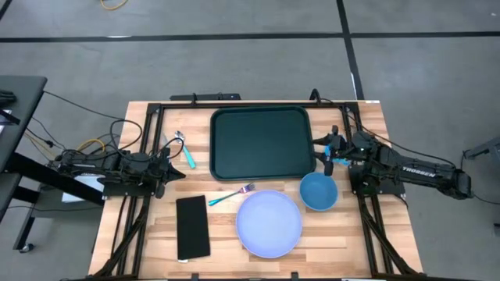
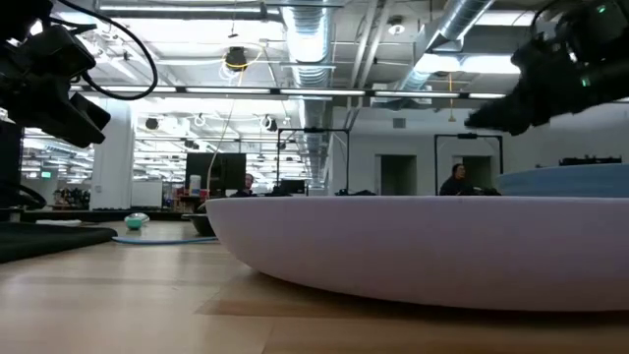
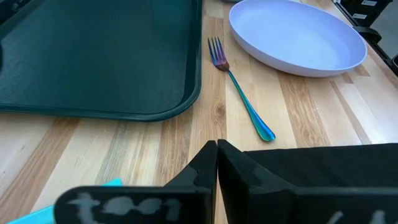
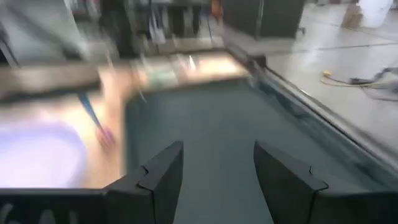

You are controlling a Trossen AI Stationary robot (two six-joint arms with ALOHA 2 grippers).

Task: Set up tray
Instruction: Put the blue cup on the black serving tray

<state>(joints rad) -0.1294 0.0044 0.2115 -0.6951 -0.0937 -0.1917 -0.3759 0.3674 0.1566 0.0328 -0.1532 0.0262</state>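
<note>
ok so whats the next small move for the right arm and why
Probably swing the right gripper from the tray's edge toward the blue bowl and lower over its rim. The dark green tray is bare, the bowl sits just beside this arm, and its fingers are open and hold nothing. The left gripper waits shut on the far side.

Tray [image 3: 99, 62] cut off by frame edge; right wrist view badly blurred.
</note>
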